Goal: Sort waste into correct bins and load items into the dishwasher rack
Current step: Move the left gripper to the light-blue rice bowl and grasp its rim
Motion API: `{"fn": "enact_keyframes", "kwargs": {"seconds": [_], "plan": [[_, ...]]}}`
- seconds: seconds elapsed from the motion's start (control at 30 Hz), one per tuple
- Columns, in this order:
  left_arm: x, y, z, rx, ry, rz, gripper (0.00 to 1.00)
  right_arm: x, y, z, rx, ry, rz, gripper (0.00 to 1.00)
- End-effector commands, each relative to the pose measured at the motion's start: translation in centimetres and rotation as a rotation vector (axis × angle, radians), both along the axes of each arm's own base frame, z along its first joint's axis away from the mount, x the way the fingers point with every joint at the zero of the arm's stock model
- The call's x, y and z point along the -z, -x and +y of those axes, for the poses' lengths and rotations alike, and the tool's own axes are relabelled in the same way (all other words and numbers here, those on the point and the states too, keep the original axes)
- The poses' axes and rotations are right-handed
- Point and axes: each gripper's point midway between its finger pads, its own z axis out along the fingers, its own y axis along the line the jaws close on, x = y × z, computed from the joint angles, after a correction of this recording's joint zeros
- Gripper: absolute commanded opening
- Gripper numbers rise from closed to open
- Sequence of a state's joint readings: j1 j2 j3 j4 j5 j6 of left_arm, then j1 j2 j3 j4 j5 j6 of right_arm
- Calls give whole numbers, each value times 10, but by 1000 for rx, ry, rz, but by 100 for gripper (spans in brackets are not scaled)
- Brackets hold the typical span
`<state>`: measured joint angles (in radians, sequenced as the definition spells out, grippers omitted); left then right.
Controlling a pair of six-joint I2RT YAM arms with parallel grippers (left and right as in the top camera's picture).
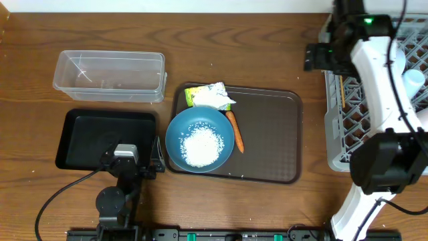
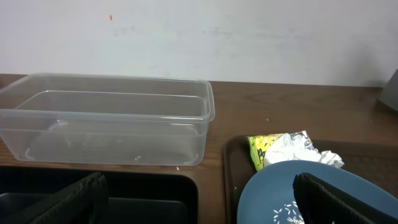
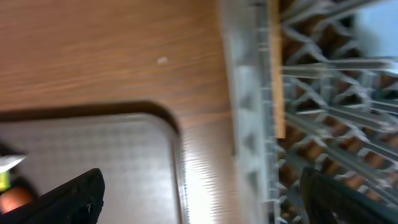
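Note:
The large blue bowl (image 1: 199, 139) sits on the left of the brown tray (image 1: 267, 134) with white rice (image 1: 202, 147) in it. The orange carrot (image 1: 235, 130) lies beside the bowl, and the crumpled white-and-green wrapper (image 1: 210, 97) behind it. The clear container (image 1: 110, 75) and the black tray (image 1: 107, 137) stand at the left. The grey rack (image 1: 348, 127) at the right holds the chopsticks (image 1: 343, 90) and the light-blue cup (image 1: 413, 79). My left gripper (image 2: 205, 202) is open and empty, spanning the black tray's edge and the bowl (image 2: 311, 186). My right gripper (image 3: 205, 199) is open and empty above the gap between the tray and the rack (image 3: 261, 93). The white cup is partly in view.
The brown tray's right half (image 1: 274, 154) carries nothing. The right arm (image 1: 381, 80) reaches over the rack's left part. In the left wrist view the clear container (image 2: 106, 118) stands straight ahead and the wrapper (image 2: 286, 149) is behind the bowl.

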<state>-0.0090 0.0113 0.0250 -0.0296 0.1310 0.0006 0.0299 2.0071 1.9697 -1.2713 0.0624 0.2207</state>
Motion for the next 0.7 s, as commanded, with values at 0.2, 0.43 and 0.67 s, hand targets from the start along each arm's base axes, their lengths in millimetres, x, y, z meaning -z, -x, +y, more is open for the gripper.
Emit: {"fn": "enact_keyframes", "kwargs": {"seconds": [0.2,0.43,0.67], "plan": [[15,1,-3,17,-2,41,98,-8,2,-36,88,23,-19,99],[13,1,-6,32,18,33,98,-8,2,-35,85,23,-19,99],[10,11,-49,276,179,60,98,-8,2,-35,85,23,-19,99]]}}
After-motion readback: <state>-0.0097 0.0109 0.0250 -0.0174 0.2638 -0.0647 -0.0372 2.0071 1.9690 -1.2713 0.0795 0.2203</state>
